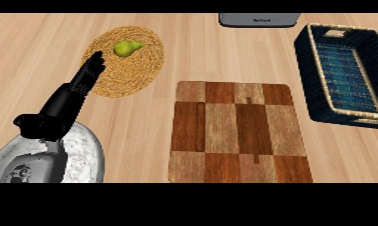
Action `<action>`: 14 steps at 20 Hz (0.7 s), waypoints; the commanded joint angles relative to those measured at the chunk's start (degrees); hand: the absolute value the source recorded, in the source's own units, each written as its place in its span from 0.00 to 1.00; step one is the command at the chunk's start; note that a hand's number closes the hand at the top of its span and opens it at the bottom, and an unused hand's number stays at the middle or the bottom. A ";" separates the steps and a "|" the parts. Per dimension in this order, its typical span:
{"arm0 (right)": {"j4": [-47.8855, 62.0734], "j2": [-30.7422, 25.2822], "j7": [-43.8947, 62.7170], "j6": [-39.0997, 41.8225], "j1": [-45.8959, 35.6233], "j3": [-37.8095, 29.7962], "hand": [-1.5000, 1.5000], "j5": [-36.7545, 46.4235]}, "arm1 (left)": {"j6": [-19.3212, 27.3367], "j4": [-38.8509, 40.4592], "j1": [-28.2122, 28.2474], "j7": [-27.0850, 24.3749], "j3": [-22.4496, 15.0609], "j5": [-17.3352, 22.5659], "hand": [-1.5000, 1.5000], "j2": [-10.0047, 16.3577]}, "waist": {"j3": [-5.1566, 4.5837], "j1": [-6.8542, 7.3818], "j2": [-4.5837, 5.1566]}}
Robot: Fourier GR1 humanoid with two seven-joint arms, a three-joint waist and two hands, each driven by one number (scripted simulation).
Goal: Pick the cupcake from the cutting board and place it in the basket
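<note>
The checkered wooden cutting board [238, 132] lies in the middle of the counter, and no cupcake shows on it or anywhere else in view. The dark blue woven basket [312, 75] stands at the right edge; nothing shows inside it. My left hand [68, 99] is at the left, open, its straight fingers [92, 67] lying over the near edge of a round straw mat. It holds nothing. My right hand is out of view.
A green pear [127, 48] sits on the round straw mat [133, 70] at the upper left. A grey appliance [258, 19] stands at the back edge, between the mat and the basket. My grey left forearm [48, 162] shows in the lower left corner.
</note>
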 commanded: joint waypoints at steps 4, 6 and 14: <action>15.04 -5.35 -14.43 -4.15 2.66 -1.63 1.00 -1.32 | -0.41 3.33 -2.96 -0.81 1.74 0.07 0.50 1.12 | 0.01 -0.17 0.02; 17.64 -3.92 -20.90 -9.02 5.86 -1.64 1.00 1.23 | 0.54 2.22 -1.91 -0.62 0.31 -0.92 0.50 -0.23 | 0.03 -0.12 0.07; 29.68 -4.94 -29.41 -21.70 0.20 -0.19 1.00 3.70 | -0.95 2.72 -2.75 -1.47 2.18 0.35 0.50 1.38 | 0.01 0.13 0.08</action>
